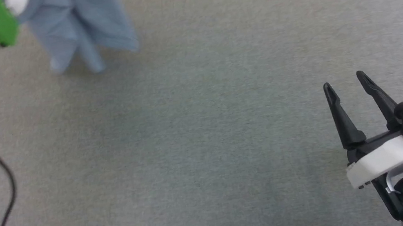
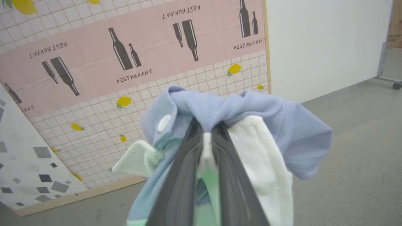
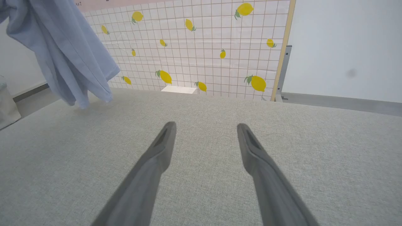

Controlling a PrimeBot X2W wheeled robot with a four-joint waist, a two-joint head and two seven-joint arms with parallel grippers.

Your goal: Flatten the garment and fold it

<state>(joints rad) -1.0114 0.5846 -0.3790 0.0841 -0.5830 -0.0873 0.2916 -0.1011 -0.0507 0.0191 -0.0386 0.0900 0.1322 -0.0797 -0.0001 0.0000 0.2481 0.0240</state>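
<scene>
Hanging from the left gripper (image 2: 206, 128), whose jaws were clenched on its white collar (image 2: 262, 153), the garment (image 1: 80, 22) dangled over the far left of the grey fabric surface (image 1: 205, 137), its lowest folds close to it; contact could not be told. The right gripper (image 1: 345, 81) hovered well apart at the near right, jaws spread, empty

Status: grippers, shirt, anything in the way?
Left gripper shut on the polo shirt at its collar. Shirt hanging, hem near the grey surface. Right gripper open, empty. Nothing seen in the way.
</scene>
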